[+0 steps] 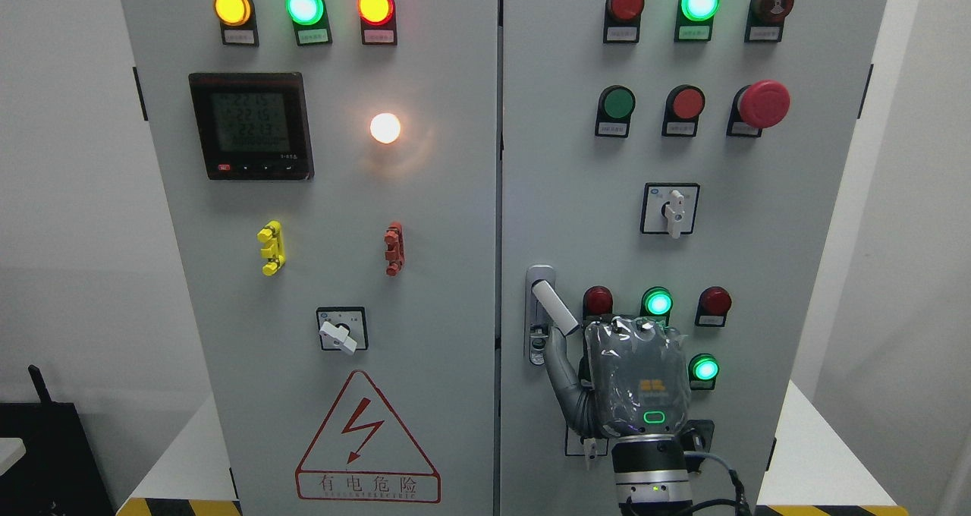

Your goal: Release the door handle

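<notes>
I see a big grey electrical cabinet [455, 273] that fills most of the frame. It has two doors, and the gap between them runs down the middle.

The door handle [552, 303] is on the right door, just right of that gap, a bit below the middle of the frame. It is a white lever, and it tilts out from its silver plate [538, 334], pointing down and to the right.

My right hand [633, 383] comes up from the bottom edge, right of the middle. It is grey with a shiny clear cover and a small green light on its back. The back of the hand faces me, so the fingers are hidden and I cannot tell if they are spread or curled. The thumb [565, 379] sticks up to the left, and its tip is right at the lower end of the handle. I cannot tell if it touches.

Around the hand are small round lamps: a dark red lamp [598, 301], a glowing green lamp [658, 303], another dark red lamp [714, 301], and one more green lamp [705, 369] at the right of the hand.

Higher on the right door there is a white rotary switch [672, 211] and a big red emergency stop button [764, 104].

On the left door I see a black meter screen [251, 125] in the upper left and a red warning triangle [367, 440] at the bottom.
</notes>
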You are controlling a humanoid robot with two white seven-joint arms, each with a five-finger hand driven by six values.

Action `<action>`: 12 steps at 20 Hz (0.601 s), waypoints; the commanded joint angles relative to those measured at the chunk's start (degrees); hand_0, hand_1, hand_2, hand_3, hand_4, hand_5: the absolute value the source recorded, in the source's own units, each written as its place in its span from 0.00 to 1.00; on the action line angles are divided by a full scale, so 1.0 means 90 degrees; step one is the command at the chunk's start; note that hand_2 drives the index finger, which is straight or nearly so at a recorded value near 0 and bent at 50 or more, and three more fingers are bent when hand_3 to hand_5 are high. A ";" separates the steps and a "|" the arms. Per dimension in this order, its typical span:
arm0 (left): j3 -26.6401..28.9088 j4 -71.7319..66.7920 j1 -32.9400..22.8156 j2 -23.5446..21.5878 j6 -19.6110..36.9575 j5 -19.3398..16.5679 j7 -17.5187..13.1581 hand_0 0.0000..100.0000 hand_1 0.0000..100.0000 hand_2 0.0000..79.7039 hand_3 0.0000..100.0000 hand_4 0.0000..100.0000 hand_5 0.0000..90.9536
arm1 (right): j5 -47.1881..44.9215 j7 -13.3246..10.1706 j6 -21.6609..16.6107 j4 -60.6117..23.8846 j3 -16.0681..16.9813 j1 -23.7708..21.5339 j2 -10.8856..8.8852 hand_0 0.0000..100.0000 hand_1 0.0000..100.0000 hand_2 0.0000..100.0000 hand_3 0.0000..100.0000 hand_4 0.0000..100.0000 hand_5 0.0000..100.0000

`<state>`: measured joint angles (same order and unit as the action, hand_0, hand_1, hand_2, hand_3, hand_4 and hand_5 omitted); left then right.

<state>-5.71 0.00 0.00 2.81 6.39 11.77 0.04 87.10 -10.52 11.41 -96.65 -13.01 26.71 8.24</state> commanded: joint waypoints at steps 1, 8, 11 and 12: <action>0.0000 0.0195 -0.0195 0.0000 0.0003 0.0000 0.0006 0.12 0.39 0.00 0.00 0.00 0.00 | 0.0000 0.0007 0.0031 -0.0022 0.0001 0.0002 -0.0027 0.66 0.05 1.00 1.00 1.00 0.96; 0.0000 0.0195 -0.0195 0.0000 0.0003 0.0000 0.0006 0.12 0.39 0.00 0.00 0.00 0.00 | 0.0000 -0.0003 0.0041 -0.0022 0.0011 0.0002 -0.0037 0.66 0.05 1.00 1.00 1.00 0.96; 0.0000 0.0195 -0.0195 0.0000 0.0003 0.0000 0.0006 0.12 0.39 0.00 0.00 0.00 0.00 | 0.0000 -0.0003 0.0041 -0.0022 0.0011 0.0002 -0.0037 0.66 0.05 1.00 1.00 1.00 0.96; 0.0000 0.0195 -0.0195 0.0000 0.0003 0.0000 0.0006 0.12 0.39 0.00 0.00 0.00 0.00 | 0.0000 -0.0003 0.0041 -0.0022 0.0011 0.0002 -0.0047 0.66 0.05 1.00 1.00 1.00 0.96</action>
<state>-5.71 0.00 0.00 2.81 6.39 11.78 0.04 87.10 -10.50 11.74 -96.78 -12.96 26.69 8.03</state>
